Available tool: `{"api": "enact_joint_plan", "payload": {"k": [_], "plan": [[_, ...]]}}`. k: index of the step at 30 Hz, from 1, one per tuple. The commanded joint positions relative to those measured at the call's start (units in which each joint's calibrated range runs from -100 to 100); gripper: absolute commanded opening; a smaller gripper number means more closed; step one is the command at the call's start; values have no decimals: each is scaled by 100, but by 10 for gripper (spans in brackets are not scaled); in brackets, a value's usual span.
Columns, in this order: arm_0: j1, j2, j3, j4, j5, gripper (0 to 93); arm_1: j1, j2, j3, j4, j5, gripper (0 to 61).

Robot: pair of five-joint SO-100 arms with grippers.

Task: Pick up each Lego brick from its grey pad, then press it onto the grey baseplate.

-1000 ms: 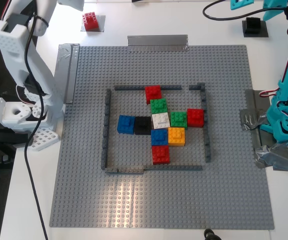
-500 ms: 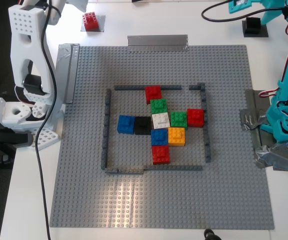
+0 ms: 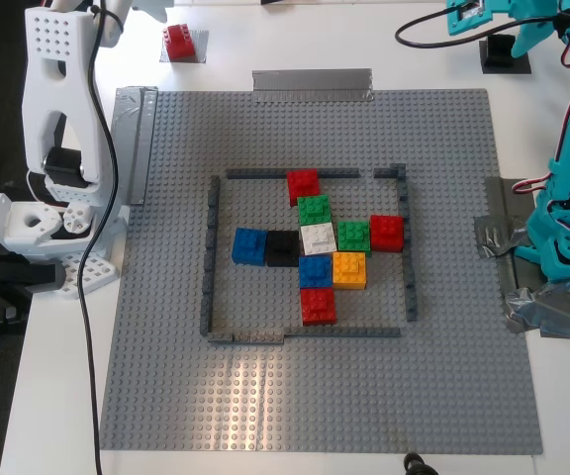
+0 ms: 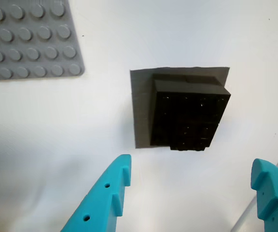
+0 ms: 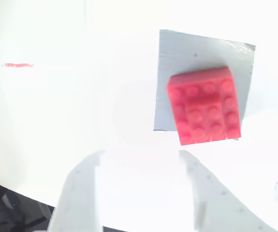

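Observation:
The red brick [image 3: 178, 40] sits on its lighter grey pad [image 3: 192, 54] at the far edge on the exterior view's left. It also shows in the second wrist view [image 5: 204, 106], ahead of my open, empty second gripper [image 5: 141, 155]. The black brick [image 3: 501, 47] sits on its darker grey pad [image 3: 508, 65] at the far right. In the first wrist view the black brick [image 4: 189, 113] lies just ahead of my open, empty first gripper [image 4: 192, 166]. The grey baseplate [image 3: 166, 376] fills the middle of the table.
Inside the dark-grey brick frame [image 3: 210, 257] on the baseplate sit several bricks: red [image 3: 303, 184], green, blue, black [image 3: 282, 247], white, orange. Silver tape strips [image 3: 312, 83] hold the plate's edges. The white arm's base [image 3: 38, 223] and the teal arm's base [image 3: 567, 247] flank the plate.
The white arm has swung upright and reached toward the far edge by the red brick. The teal arm's gripper has shifted slightly above the black brick.

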Motion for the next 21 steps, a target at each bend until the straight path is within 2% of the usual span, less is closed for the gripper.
{"api": "enact_joint_plan", "payload": {"k": [1,6,15,21], "plan": [[-108,-39,-229,-43,26,274,-86,-528,272,-244,224,200],[-210,-39,-229,-92,-8,274,30,-897,986,-269,430,203],[-188,64,-220,-499,12,274,212,-1541,1157,81,439,220],[-137,167,-238,-491,26,274,408,-1764,1753,-90,478,217]]}}
